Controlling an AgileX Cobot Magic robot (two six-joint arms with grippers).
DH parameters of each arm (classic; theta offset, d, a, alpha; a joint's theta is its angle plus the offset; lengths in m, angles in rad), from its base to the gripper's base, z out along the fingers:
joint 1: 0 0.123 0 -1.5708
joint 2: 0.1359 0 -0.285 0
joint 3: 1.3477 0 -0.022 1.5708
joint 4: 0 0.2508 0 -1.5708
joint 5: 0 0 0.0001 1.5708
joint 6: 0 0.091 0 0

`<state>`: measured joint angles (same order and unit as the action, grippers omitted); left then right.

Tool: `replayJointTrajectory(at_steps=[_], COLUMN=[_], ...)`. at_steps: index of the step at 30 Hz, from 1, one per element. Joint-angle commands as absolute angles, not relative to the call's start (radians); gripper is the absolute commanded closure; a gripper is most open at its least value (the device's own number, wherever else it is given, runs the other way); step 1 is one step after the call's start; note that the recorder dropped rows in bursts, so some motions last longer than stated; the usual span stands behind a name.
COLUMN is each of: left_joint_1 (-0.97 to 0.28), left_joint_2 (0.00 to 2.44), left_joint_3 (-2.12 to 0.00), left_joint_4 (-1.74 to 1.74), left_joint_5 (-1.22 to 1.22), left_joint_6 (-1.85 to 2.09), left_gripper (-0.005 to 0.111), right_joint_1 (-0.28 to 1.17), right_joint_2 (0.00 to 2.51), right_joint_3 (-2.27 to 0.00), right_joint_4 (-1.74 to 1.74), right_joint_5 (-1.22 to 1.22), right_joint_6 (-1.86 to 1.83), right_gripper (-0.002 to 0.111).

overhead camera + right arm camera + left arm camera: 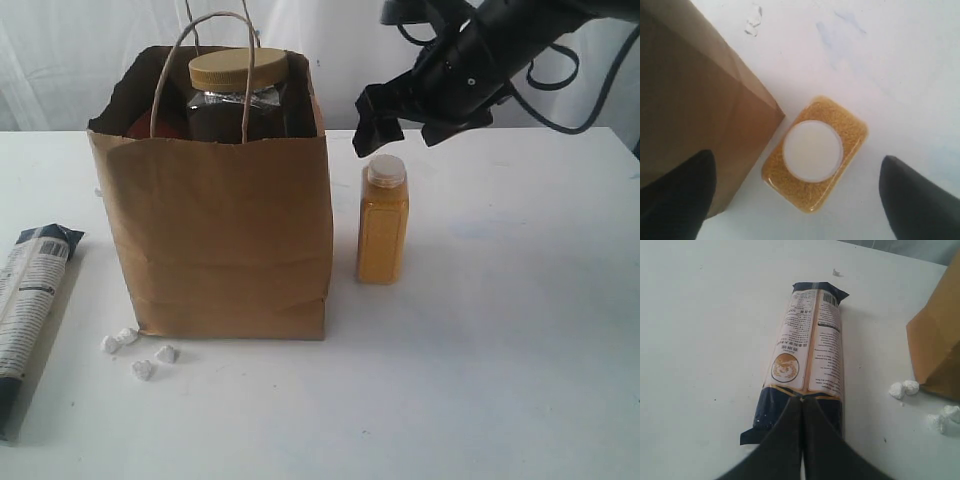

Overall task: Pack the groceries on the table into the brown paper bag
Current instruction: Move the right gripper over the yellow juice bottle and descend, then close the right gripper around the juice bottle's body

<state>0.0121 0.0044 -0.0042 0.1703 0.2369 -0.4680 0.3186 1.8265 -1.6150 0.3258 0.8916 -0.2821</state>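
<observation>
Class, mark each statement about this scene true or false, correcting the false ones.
The gold-lidded clear nut jar stands inside the tall brown paper bag. True.
The orange bottle with a white cap lies on its side. False: it stands upright beside the bag.
The right gripper is shut on the bottle. False: it hangs open above it.
The long blue-white package lies on the white tabletop. True.

a white backdrop (60, 60) hangs behind, faintly folded and brightly lit. the white table (500, 380) fills the foreground.
</observation>
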Motion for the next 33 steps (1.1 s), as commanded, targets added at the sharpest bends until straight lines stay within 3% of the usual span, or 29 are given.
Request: replayJointTrajectory(at_steps=[1,33], left_joint_1=[0.007,0.007], left_joint_2=[0.0,0.0], left_joint_3=[0.0,0.0], left_joint_4=[0.169,0.169], left_joint_5=[0.236,0.236], left_joint_6=[-0.467,-0.467], left_gripper=[0.107,0.107], right_joint_1=[0.328,0.372], right_joint_2=[1.833,2.026], right_joint_3=[-1.621,-1.621], right_joint_4=[0.229,0.141], right_joint_5=[0.838,0.817], right_joint_6=[-0.155,0.045], right_gripper=[0.026,0.03])
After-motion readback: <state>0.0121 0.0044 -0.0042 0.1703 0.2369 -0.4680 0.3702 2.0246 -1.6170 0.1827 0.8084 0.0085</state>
